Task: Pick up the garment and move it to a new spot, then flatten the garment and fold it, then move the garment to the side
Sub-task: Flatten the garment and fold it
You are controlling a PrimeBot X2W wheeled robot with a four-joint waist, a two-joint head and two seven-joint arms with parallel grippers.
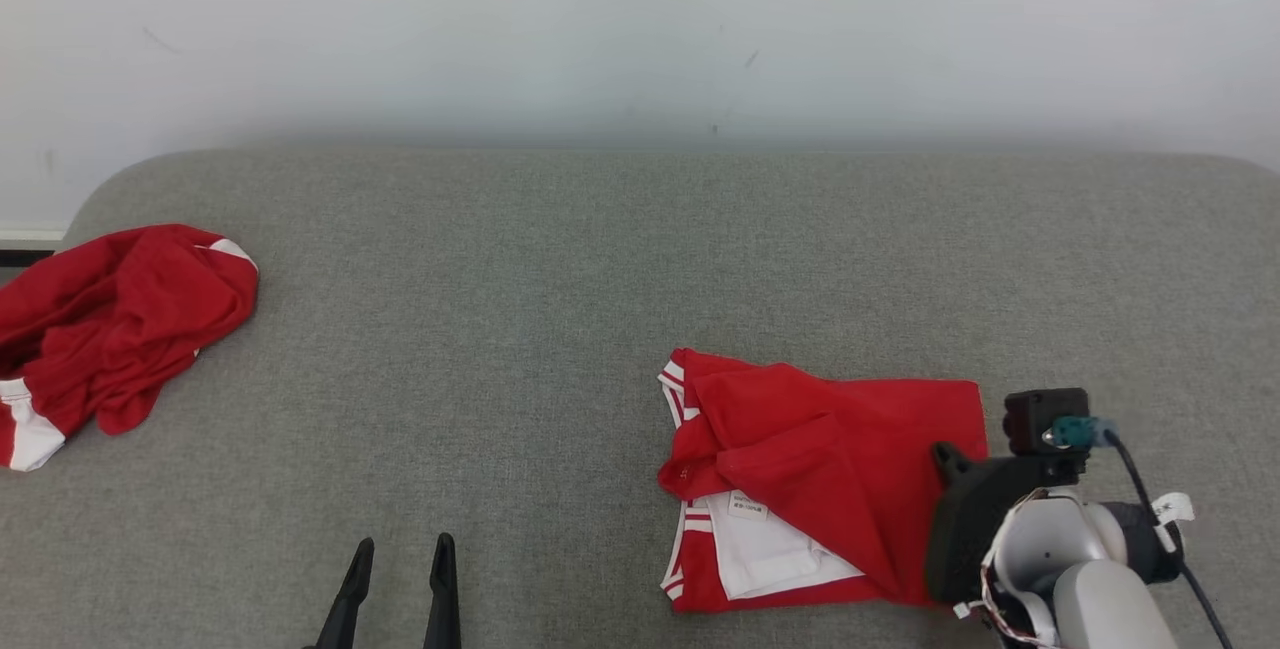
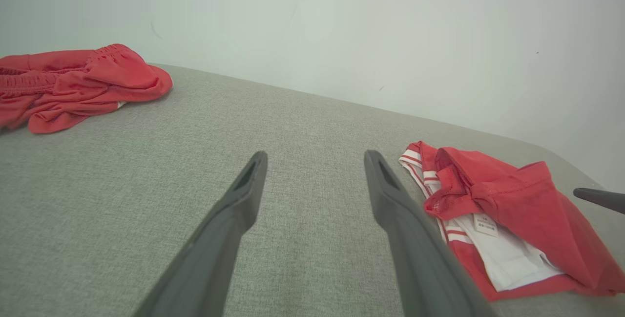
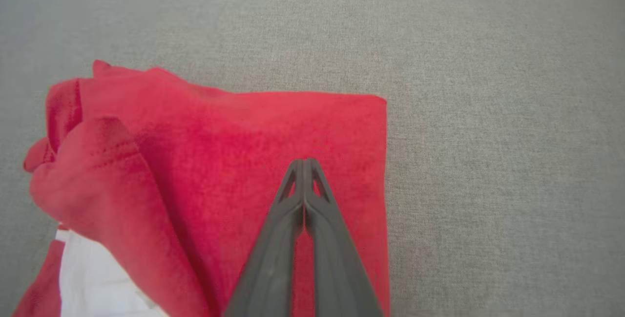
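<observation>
A red garment [image 1: 830, 449] with white striped trim lies folded into a rough rectangle on the grey fabric surface [image 1: 560, 269], right of centre. Its white inner lining and label show at the near left corner. My right gripper [image 3: 303, 163] is shut, its tips together over the folded garment's [image 3: 234, 131] right half, with no cloth visibly pinched between them. My right wrist [image 1: 1010, 519] covers the garment's near right corner. My left gripper [image 1: 400, 544] stands open near the front edge, well left of the garment [image 2: 517, 195], with nothing between its fingers [image 2: 244, 195].
A second red garment [image 1: 110, 329] lies crumpled at the surface's far left edge, also in the left wrist view [image 2: 73, 82]. A pale wall runs behind the surface. Bare grey fabric lies between the two garments and to the right of the folded one.
</observation>
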